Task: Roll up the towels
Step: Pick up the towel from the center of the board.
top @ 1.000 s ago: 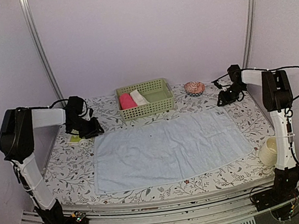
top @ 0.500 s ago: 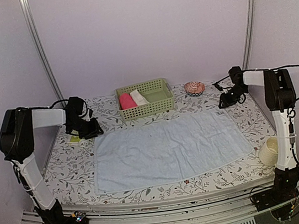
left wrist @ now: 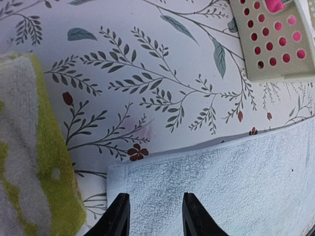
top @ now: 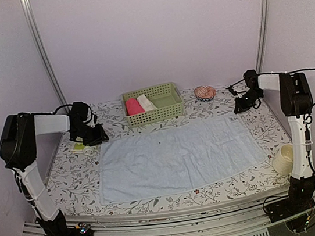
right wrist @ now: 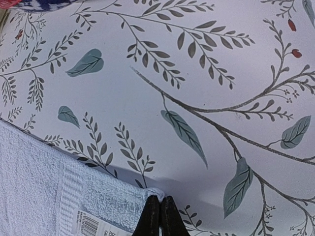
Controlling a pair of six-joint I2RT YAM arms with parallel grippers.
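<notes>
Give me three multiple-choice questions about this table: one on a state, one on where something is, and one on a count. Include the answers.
1. The light blue terry towel is:
A. spread flat
B. rolled up
C. crumpled in a heap

2. The pink rolled cloth lies:
A. on that towel
B. under that towel
C. in the pale green perforated plastic basket

3. Rolls in that basket:
A. one
B. two
C. four

Answers:
1. A, it lies open on the floral tablecloth.
2. C, it sits at the basket's left end.
3. B, only the pink one and a cream-white roll show.
</notes>
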